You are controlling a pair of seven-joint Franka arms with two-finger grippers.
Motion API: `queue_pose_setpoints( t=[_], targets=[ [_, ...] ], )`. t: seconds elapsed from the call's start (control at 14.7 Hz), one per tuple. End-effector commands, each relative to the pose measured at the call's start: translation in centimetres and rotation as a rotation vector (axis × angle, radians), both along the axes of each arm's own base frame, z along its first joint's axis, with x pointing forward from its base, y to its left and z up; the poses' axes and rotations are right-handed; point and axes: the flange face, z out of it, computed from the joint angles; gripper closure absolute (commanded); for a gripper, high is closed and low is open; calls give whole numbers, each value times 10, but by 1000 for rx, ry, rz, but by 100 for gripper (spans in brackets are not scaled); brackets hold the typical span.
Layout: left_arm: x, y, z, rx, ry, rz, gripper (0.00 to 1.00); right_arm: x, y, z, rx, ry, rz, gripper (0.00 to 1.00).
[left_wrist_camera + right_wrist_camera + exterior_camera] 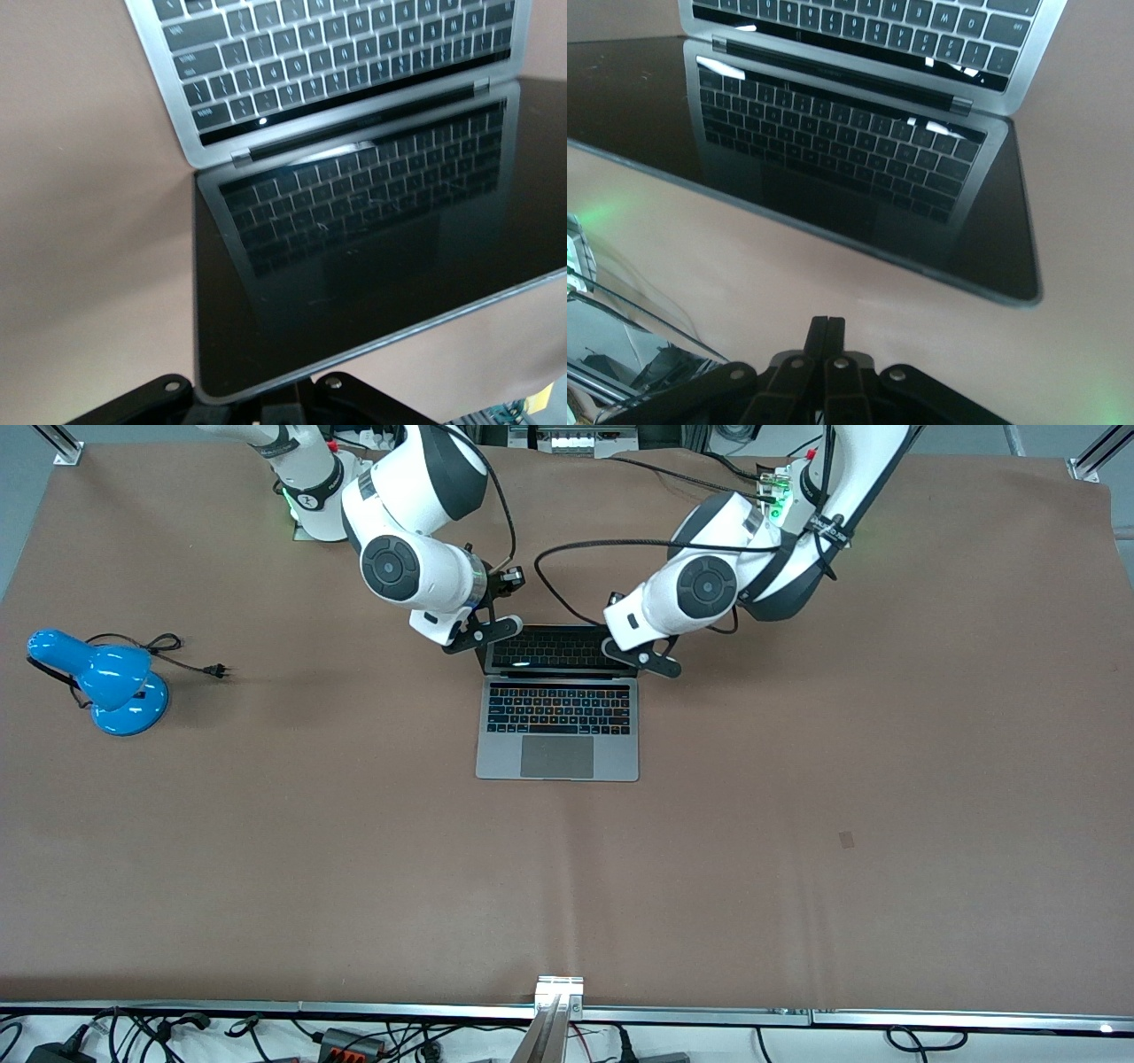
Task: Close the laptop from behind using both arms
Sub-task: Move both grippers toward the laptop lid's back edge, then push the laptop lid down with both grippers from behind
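Watching lamp [111, 682] at right arm's end of tabletop [797, 824], clear of work. Right end effector [485, 631] at lid corner, fingers together, empty. Laptop [558, 717] mid-tabletop, open, grey, dark screen mirroring keys. Left end effector [651, 660] at other lid corner, fingers together, empty. My worry: uneven push twists lid or skids laptop toward camera.

Open laptop [859, 150] on the brown table [859, 292]: its dark screen mirrors the keyboard [868, 27]. The right gripper [826, 341] hangs just off the lid's top edge near one corner, black fingers [826, 329] pressed together, not touching the lid.
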Motion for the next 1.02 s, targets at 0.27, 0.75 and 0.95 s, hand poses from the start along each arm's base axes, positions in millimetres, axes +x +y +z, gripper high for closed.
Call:
queue_pose_setpoints(
  t=[0.27,0.75,0.95],
  targets=[
    [51,2,-14,-20,11,83,100,23,-16,-5,32,-62,-93,100],
    [91,13,-39,-24,16,126,100,71,-33,-27,35,-200,-211,100],
    [112,15,-43,-14,-21,120,100,92,-40,-41,33,-251,-258,100]
  ],
)
